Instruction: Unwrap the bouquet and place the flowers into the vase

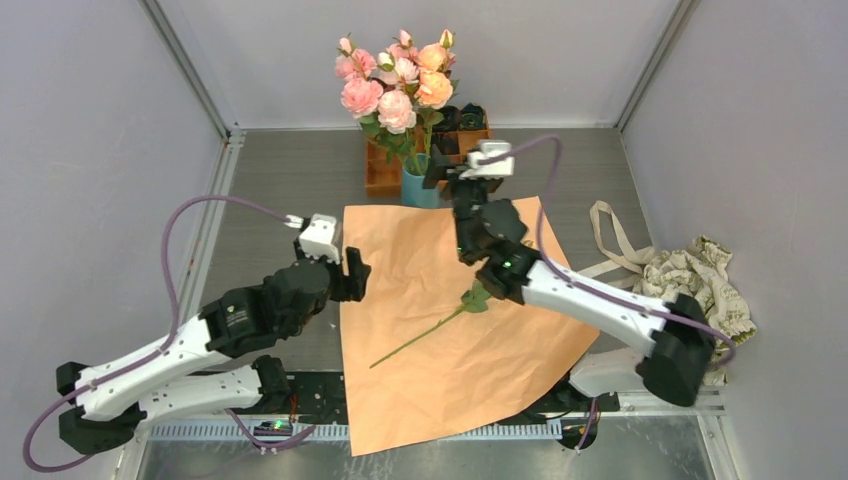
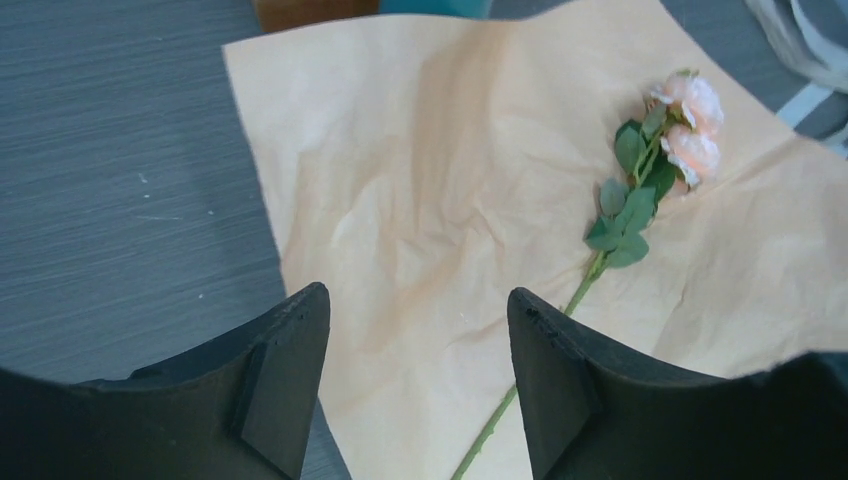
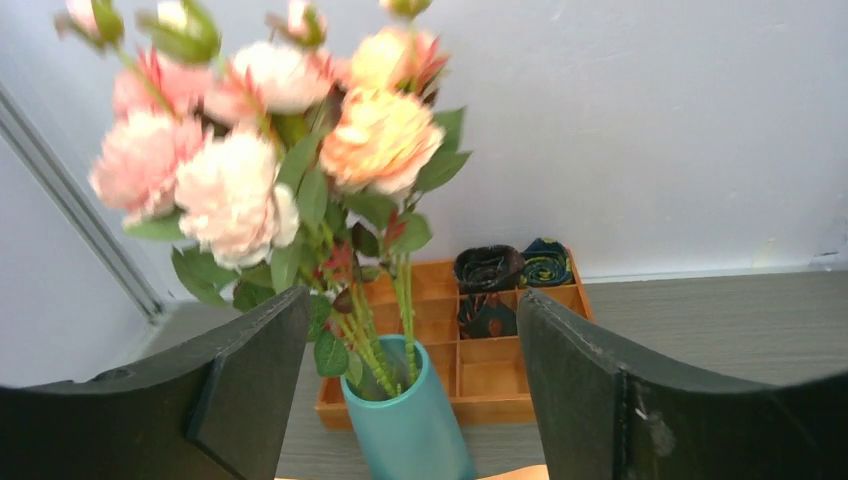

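Note:
The teal vase (image 1: 418, 188) (image 3: 410, 420) stands at the far edge of the bouquet's orange paper (image 1: 440, 340) (image 2: 420, 180), which lies unwrapped and flat on the table. Several pink and peach flowers (image 1: 395, 80) (image 3: 270, 130) stand in the vase. One more rose stem (image 1: 425, 335) (image 2: 625, 215) lies on the paper; the right arm hides its blossoms from above. My right gripper (image 1: 442, 172) (image 3: 412, 310) hangs open just in front of the vase, empty. My left gripper (image 1: 352, 275) (image 2: 418, 310) is open and empty over the paper's left edge, near the stem's lower end.
An orange wooden compartment tray (image 1: 385, 165) (image 3: 500, 350) with dark rosette lumps (image 3: 490, 270) sits behind the vase against the back wall. A crumpled cream patterned paper wad (image 1: 700, 275) and a cream ribbon (image 1: 610, 240) lie at the right. Walls enclose three sides.

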{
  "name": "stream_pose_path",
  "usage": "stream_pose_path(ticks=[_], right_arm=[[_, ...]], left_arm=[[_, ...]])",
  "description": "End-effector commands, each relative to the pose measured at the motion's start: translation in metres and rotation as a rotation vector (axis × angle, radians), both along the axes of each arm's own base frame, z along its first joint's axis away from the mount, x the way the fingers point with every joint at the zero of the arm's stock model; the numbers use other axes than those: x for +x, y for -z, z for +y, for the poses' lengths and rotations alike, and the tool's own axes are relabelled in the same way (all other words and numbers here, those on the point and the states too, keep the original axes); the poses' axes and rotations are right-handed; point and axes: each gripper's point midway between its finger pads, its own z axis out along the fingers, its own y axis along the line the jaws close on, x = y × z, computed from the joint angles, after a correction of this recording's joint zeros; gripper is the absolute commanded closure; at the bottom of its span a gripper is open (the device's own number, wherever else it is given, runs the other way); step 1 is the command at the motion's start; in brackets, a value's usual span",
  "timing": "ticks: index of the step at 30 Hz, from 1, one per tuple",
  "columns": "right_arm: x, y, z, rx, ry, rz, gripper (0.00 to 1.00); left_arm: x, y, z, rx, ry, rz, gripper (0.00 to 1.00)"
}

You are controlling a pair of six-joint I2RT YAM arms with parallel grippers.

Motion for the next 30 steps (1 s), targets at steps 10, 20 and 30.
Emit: stream_pose_path(ticks=[10,20,30], right_arm=[[-0.109,-0.060,-0.153,0.406,0.004,-0.043,0.16],[-0.153,-0.051,-0.220,0.501,0.030,-0.049,0.15],[-0.166,-0.042,-0.234,0.518,0.011,-0.037,0.15]], left_arm=[[-0.037,0.040,-0.192,0.076,0.837,0.175,0.25],[-0.039,0.090,-0.286,0.080,1.165,0.403,0.25],[-0.014,0.129,-0.308,0.136,1.146,0.477,0.25]])
